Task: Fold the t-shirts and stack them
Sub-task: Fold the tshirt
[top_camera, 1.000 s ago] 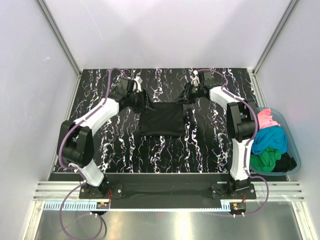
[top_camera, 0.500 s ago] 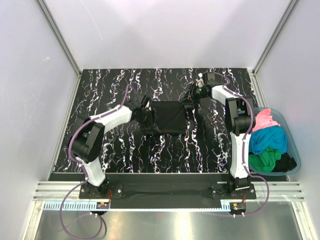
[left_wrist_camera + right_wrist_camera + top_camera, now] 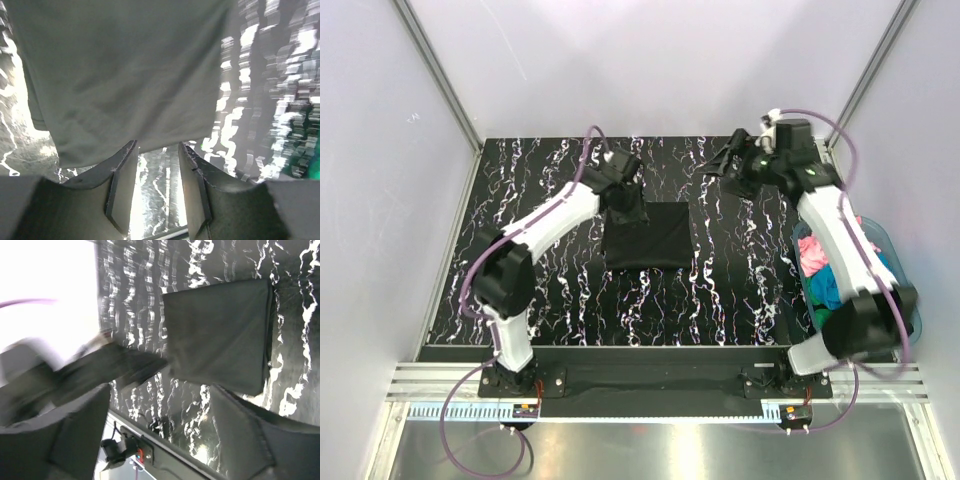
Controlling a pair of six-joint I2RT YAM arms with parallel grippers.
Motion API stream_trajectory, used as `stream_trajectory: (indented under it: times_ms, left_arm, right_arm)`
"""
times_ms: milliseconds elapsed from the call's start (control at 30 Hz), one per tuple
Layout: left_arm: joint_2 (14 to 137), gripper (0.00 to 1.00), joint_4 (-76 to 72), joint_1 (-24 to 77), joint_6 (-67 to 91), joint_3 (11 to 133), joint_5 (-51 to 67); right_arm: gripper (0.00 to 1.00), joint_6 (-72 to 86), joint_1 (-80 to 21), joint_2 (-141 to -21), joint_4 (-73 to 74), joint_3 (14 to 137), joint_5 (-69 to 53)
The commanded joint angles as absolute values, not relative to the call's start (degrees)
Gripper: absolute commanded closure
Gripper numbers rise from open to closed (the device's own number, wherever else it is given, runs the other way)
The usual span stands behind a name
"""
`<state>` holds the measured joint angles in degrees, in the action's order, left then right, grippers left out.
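near rail: both arm bases bolted here, L on left, R on right.
tub (image 3: pixel 888 245): translucent teal, on the R edge of the table (image 3: pixel 520 180), nearer than mid-depth. The right arm (image 3: pixel 840 235) crosses over it in the top view and hides most of the inside.
in tub: pink t-shirt (image 3: pixel 810 255) at the far end, turquoise t-shirt (image 3: pixel 826 290) behind the arm, and a bit of green t-shirt (image 3: pixel 817 318) nearest. All are crumpled, not folded. Can't tell what else lies under the arm.
black t-shirt (image 3: pixel 645 235): folded to a flat rectangle on mid table, well apart from the tub. It lies alone w/ nothing stacked on it.
left hand (image 3: pixel 157 146): at the far-L corner of the black t-shirt, low over the table. Fingers (image 3: pixel 122 175) are moderately parted. Table shows between them and no cloth is in the gap; the shirt's edge lies just past the tips. Not gripping.
left arm (image 3: pixel 560 215): reaches from near-L diag. across bare table and ends at the shirt's far edge.
right hand (image 3: pixel 160 388): far R of the table, raised and well apart from the shirt. Fingers are spread wide and hold nothing. Its cam looks down on the whole folded shirt, w/ the left arm a blurred dark shape beside it.
walls: pale panels w/ alu posts close in the back and sides.
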<state>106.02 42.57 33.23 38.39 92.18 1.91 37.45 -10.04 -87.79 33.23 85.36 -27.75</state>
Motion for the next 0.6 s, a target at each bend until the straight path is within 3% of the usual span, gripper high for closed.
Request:
stream_trajectory:
  times_ms: [0,100,333,567]
  left_arm:
    - [110.99,0.57,41.05,36.55,40.96,91.23,-4.47]
    - [115.13,0.57,39.91,36.74,42.54,90.45,-5.1]
    - [120.58,0.56,36.91,36.56,42.89,93.06,-7.99]
    - [127.36,0.57,47.19,32.53,42.28,98.62,-13.44]
  right_arm:
    - [0.09,39.02,-10.11,-77.3,40.34,81.75,-22.33]
    - [0.01,37.89,-10.11,-71.65,43.32,78.93,-21.88]
    - [0.0,34.1,-10.19,-64.87,46.5,73.93,-22.5]
    - [0.0,34.63,-10.37,-62.84,46.05,71.71,-24.0]
